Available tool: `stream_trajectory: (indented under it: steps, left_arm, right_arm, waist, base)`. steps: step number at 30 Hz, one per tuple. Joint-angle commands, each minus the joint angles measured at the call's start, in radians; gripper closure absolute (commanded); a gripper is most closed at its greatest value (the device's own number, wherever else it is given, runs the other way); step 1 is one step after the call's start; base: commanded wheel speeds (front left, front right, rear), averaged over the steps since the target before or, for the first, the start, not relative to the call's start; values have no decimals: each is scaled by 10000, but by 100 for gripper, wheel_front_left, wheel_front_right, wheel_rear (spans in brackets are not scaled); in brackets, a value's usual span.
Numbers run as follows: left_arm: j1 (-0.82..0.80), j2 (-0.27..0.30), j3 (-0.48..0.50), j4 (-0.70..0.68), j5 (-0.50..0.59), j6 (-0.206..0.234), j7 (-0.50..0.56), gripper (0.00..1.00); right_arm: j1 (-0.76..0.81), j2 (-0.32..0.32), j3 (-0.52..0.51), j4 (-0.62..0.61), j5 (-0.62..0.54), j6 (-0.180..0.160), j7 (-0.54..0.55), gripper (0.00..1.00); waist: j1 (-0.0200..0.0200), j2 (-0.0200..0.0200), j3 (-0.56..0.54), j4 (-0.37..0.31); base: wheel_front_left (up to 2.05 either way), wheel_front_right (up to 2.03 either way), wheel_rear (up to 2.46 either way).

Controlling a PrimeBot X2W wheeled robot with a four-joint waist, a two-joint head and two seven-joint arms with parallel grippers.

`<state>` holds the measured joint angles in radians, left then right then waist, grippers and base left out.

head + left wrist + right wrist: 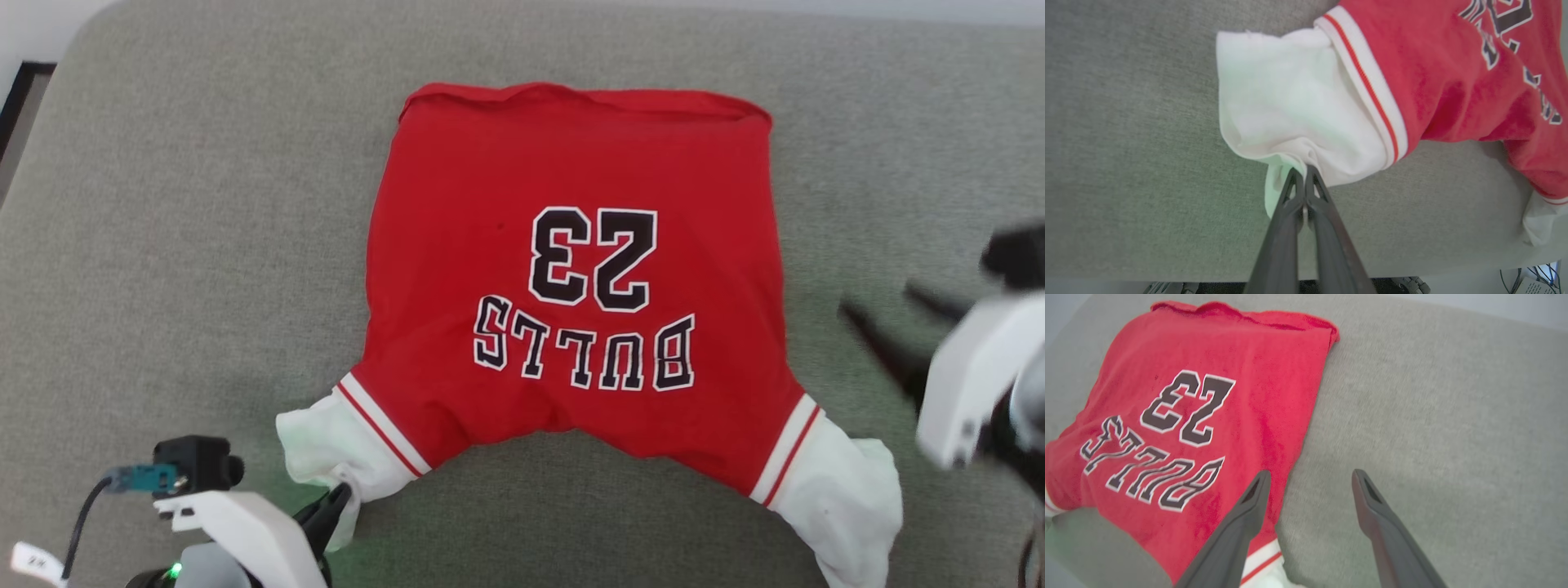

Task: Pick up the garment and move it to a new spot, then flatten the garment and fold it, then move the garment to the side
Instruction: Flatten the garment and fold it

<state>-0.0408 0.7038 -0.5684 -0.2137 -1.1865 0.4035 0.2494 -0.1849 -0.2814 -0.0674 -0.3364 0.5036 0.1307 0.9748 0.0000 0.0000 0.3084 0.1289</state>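
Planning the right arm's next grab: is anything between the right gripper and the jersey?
Nothing visible. The right gripper is open above the grey cushion, beside the edge of the garment, with only bare cushion between them. The left gripper is shut on the white sleeve.

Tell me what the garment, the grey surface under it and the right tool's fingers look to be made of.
The garment: soft knit fabric, matte and slightly fuzzy; it wrinkles and drapes, so probably cotton or polyester.
The grey surface: woven upholstery cloth, matte, with a fine heathered grain.
The fingers of the right tool: dark, smooth and moulded-looking, likely plastic; metal cannot be ruled out.
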Motion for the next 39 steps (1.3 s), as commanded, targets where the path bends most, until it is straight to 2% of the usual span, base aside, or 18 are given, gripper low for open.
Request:
stream_trajectory:
  steps: [1, 2, 6, 13, 14, 19, 28, 29, 30, 31, 35, 39]
  left_arm:
    - [-268, -55, -80, 47, 108, -109, 18, 100]
    - [-363, -94, -122, 76, 132, -154, 30, 100]
    - [-776, -319, -325, 233, 285, -348, 141, 100]
    - [-1427, -804, -691, 654, 432, -732, 336, 100]
    - [-1427, -804, -691, 654, 432, -732, 336, 100]
    - [-1686, -1082, -892, 1001, 466, -1014, 385, 100]
    - [-2074, -1471, -1089, 1505, 469, -1384, 426, 100]
    - [-2087, -1496, -1096, 1560, 457, -1410, 421, 100]
    - [-2107, -1515, -1096, 1602, 445, -1435, 416, 100]
    - [-2128, -1527, -1083, 1642, 429, -1453, 393, 100]
    - [-2114, -1513, -961, 1775, 349, -1456, 277, 100]
    - [-2063, -1377, -798, 1768, 344, -1433, 149, 100]
  right_arm:
    - [-771, 43, 137, 336, -375, 1, -409, 0]
    - [-1182, 230, 145, 639, -458, 1, -609, 0]
    - [-2791, 293, 412, 2107, -1000, 1, -1201, 0]
    - [-5173, -47, 566, 5286, -1581, 1, -1554, 0]
    - [-5173, -47, 566, 5286, -1581, 1, -1554, 0]
    - [-6374, -264, 554, 7438, -1812, 1, -1079, 0]
    - [-7476, -68, 300, 10961, -2126, -3, 951, 0]
    - [-7495, -20, 296, 11225, -2167, -1, 1127, 15]
    - [-7542, 27, 446, 11337, -2202, -1, 1199, 69]
    - [-7604, -42, 612, 11376, -2253, -1, 1203, 100]
    - [-7809, -294, 935, 11389, -2017, -1, 1213, 100]
    - [-7844, -482, 1390, 10629, -1276, -1, 966, 100]
  waist:
    - [0, 0, 201, 163]
    - [0, 0, 270, 213]
    - [0, 0, 537, 564]
    - [0, 0, 919, 1329]
    - [0, 0, 919, 1329]
    - [0, 0, 1105, 1800]
    - [0, 0, 1359, 2331]
    - [0, 0, 1366, 2346]
    - [0, 0, 1375, 2353]
    - [0, 0, 1386, 2344]
    - [0, 0, 1311, 2126]
    - [0, 0, 1123, 1733]
  base:
    - [0, 0, 0]
    - [0, 0, 0]
    - [0, 0, 0]
    - [0, 0, 0]
    - [0, 0, 0]
    - [0, 0, 0]
    - [0, 0, 0]
    - [0, 0, 0]
    - [0, 0, 0]
    - [0, 0, 0]
    - [0, 0, 0]
    - [0, 0, 0]
